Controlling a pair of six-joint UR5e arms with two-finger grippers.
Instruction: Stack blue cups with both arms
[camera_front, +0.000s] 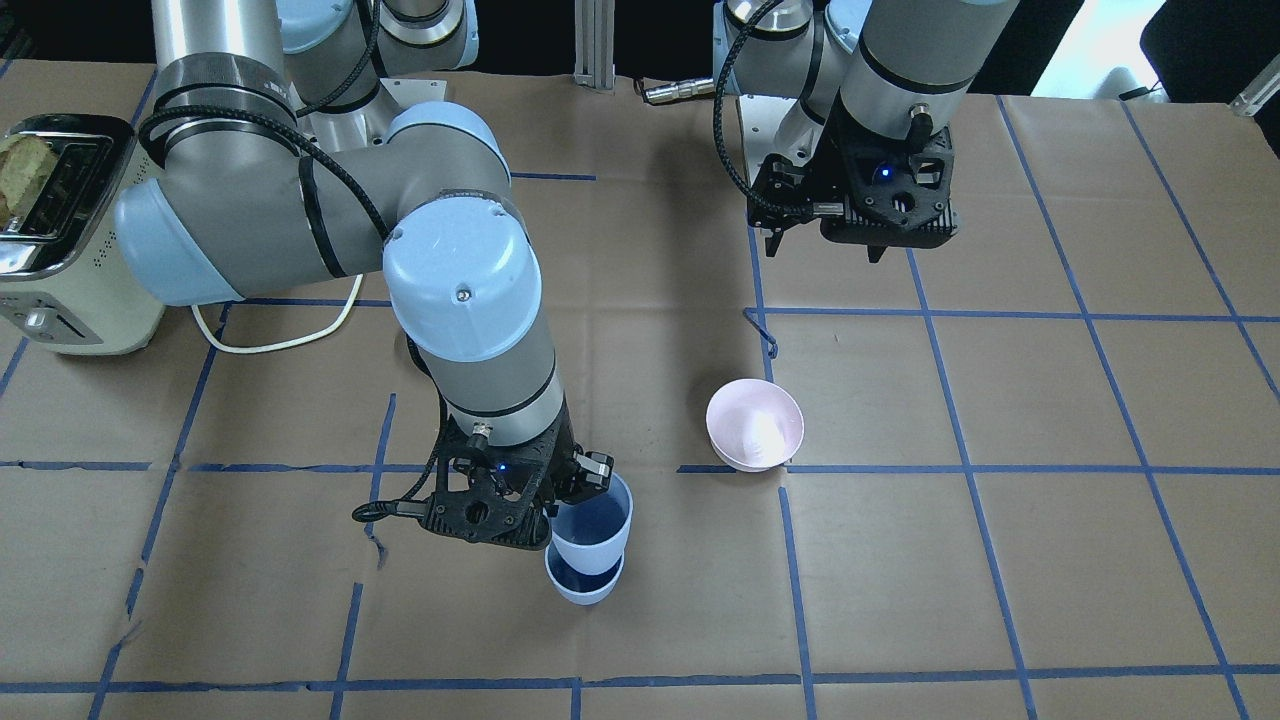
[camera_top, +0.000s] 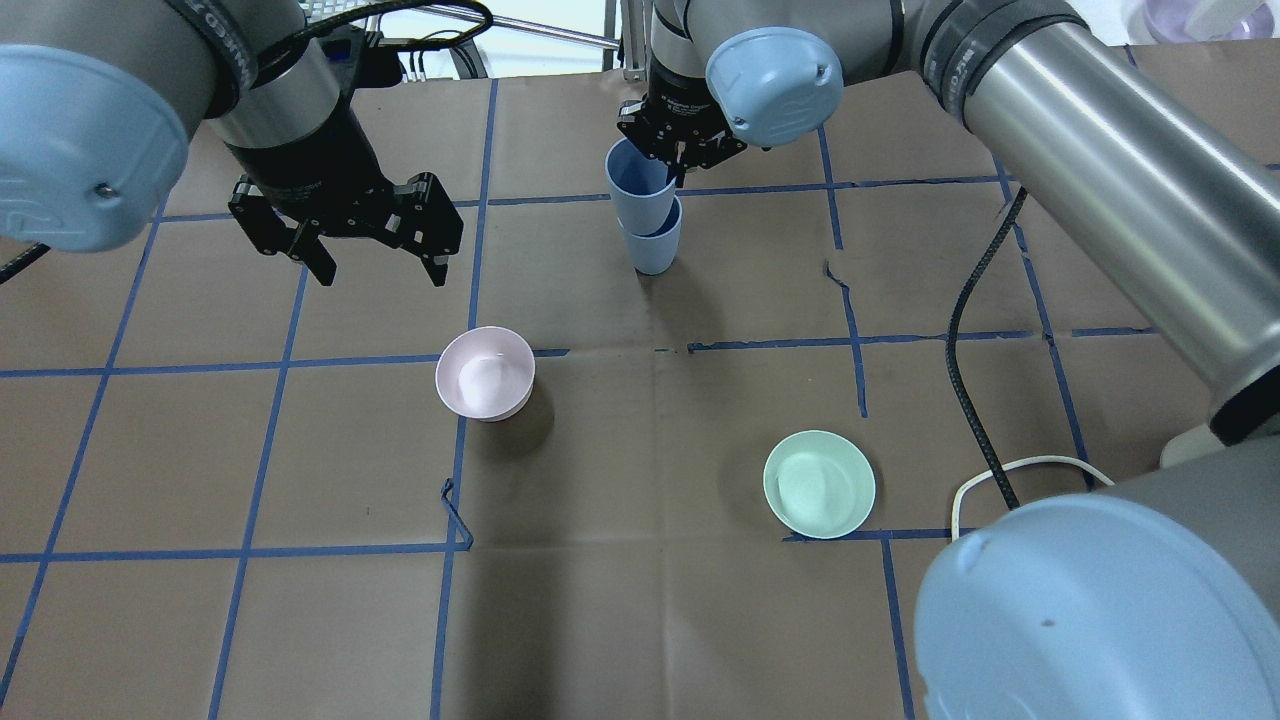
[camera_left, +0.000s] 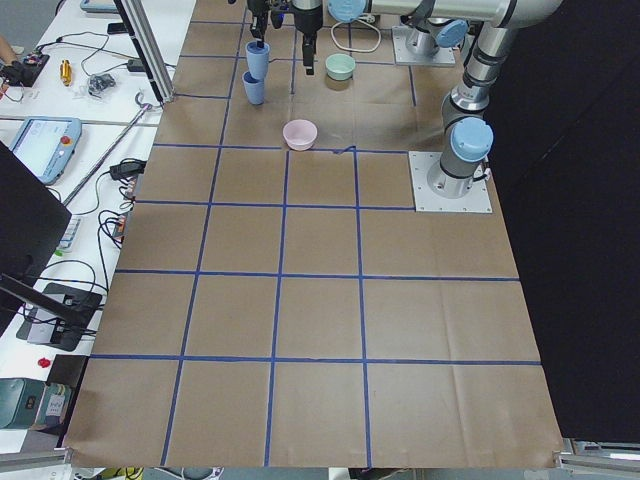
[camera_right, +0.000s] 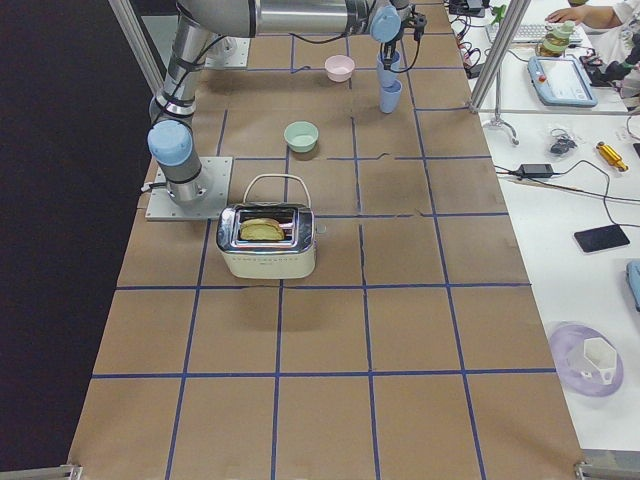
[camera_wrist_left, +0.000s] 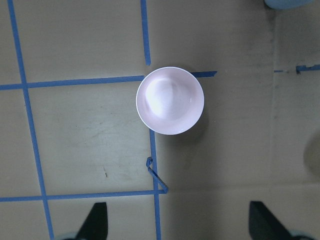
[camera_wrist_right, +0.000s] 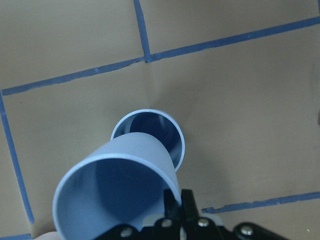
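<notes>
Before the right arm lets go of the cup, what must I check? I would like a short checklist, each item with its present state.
1. Right gripper shut on the rim of the upper cup: ok.
2. Lower cup stands upright: ok.
3. Upper cup's base sits in the lower cup's mouth: ok.
4. Upper cup is pushed fully down: cannot tell; much of its wall shows above the lower rim.
5. Left gripper is open and away from both cups: ok.
6. Pink bowl and mint bowl lie apart from the stack: ok.
</notes>
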